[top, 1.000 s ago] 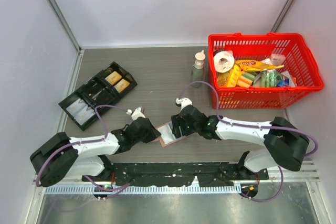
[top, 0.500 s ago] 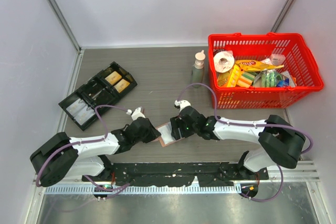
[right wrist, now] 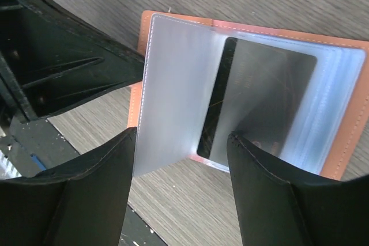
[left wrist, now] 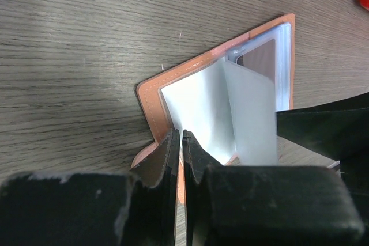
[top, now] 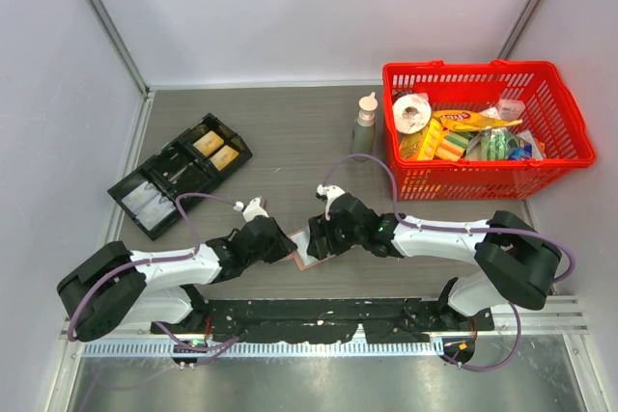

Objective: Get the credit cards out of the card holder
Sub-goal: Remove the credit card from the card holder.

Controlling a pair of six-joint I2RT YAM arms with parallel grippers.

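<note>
directly below right end effector (right wrist: 181,136): card holder (right wrist: 173,79)

One card holder (left wrist: 151,101): tan-orange leather-like bifold with pale stitching along the rim. It lies open on the wood-grain counter (top: 290,142), near the front edge. Inside is a stack of frosted clear sleeves (left wrist: 199,108), with one leaf turned up off the stack.

One credit card (right wrist: 271,102) visible: silvery-grey, with a dark stripe along one edge. It sits tucked in the uppermost flat sleeve, partly hidden at its lower edge.
</note>
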